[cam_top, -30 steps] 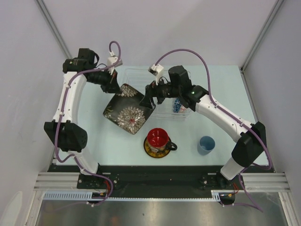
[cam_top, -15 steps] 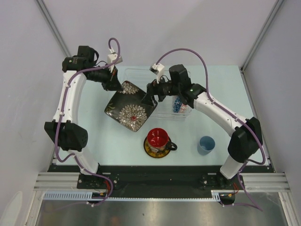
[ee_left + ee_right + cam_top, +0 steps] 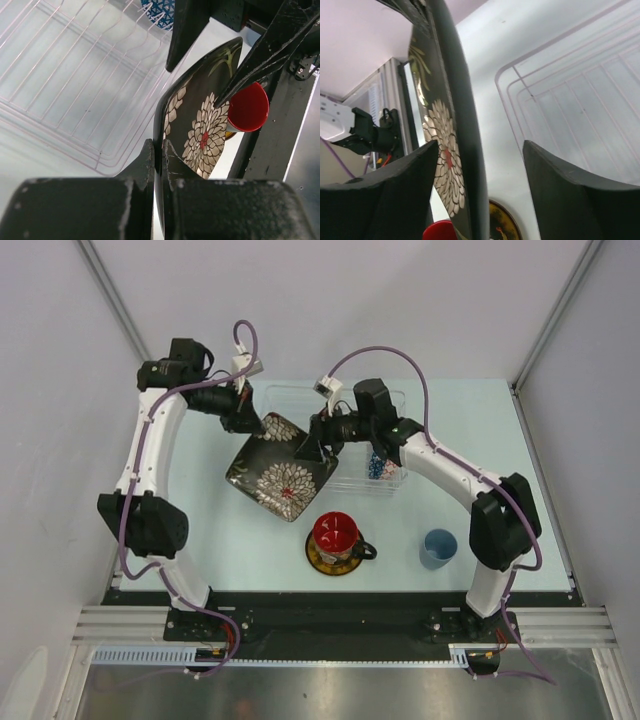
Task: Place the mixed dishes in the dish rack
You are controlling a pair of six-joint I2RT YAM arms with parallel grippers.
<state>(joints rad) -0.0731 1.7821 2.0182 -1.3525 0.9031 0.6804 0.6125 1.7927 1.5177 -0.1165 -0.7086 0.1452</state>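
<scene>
While plate (image 3: 283, 466) hangs tilted by near-left corner of rack (image 3: 290, 395) | left gripper (image 3: 254, 424) clamped on its rim | right gripper (image 3: 306, 448) apart, straddling opposite rim | advice: close right squarely before left releases, then slot upright.

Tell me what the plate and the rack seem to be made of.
The plate looks like glazed ceramic, though melamine is possible: glossy black with printed white flowers, and its rim shows sheen. The rack is likely coated metal wire: the pale table shows through the gaps between its thin wires.
</scene>
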